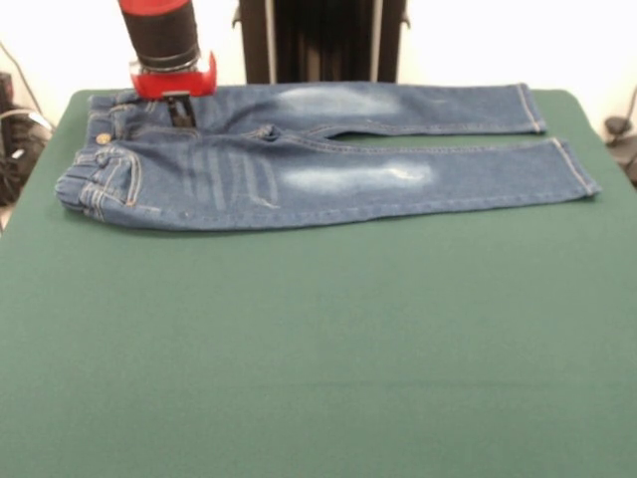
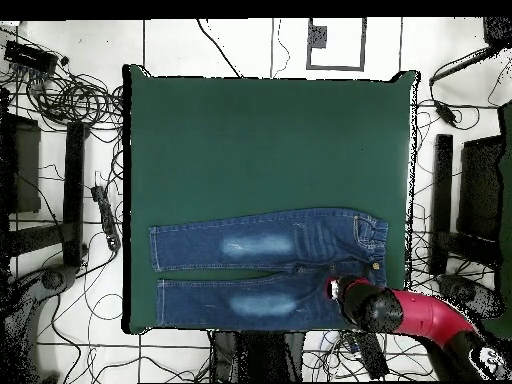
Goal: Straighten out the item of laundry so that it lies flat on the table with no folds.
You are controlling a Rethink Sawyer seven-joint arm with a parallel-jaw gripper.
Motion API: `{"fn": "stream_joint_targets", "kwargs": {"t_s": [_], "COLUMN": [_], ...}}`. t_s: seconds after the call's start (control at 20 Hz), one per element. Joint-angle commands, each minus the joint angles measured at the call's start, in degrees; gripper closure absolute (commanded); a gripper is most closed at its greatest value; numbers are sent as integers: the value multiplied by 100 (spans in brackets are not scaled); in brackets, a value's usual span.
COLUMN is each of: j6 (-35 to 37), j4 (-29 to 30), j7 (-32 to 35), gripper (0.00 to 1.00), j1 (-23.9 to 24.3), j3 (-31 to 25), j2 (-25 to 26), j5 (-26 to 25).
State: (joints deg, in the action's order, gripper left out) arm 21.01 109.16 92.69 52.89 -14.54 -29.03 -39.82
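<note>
A small pair of blue denim jeans (image 1: 328, 159) (image 2: 265, 265) lies spread along the far part of the green table (image 1: 318, 349) (image 2: 265, 140), both legs stretched out side by side, pale patches on the thighs. The waistband end looks a little bunched at its near corner. My gripper (image 1: 180, 112) (image 2: 337, 289) comes down on the jeans near the waistband, on the far leg's top. Its dark fingers touch or press the denim; whether they stand open or shut does not show.
The jeans reach close to the table's far edge and its side edges. Cables and stands (image 2: 70, 170) lie on the floor around the table. The black pedestal (image 1: 320, 40) rises just behind the far edge.
</note>
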Motion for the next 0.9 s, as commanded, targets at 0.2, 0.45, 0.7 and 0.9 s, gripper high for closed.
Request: {"fn": "stream_joint_targets", "kwargs": {"t_s": [0.2,0.45,0.7,0.9], "j6": [653,1065,1272,1391], "j4": [-1371,-1316,-1160,-1014], "j7": [-1561,-2034,-2054,-1958], "gripper": [100,100,100,100], "j1": [221,575,871,1012], "j3": [-931,-1210,-1377,-1466], "j2": [1089,788,493,238], "j5": [-646,-828,-1003,-1108]}}
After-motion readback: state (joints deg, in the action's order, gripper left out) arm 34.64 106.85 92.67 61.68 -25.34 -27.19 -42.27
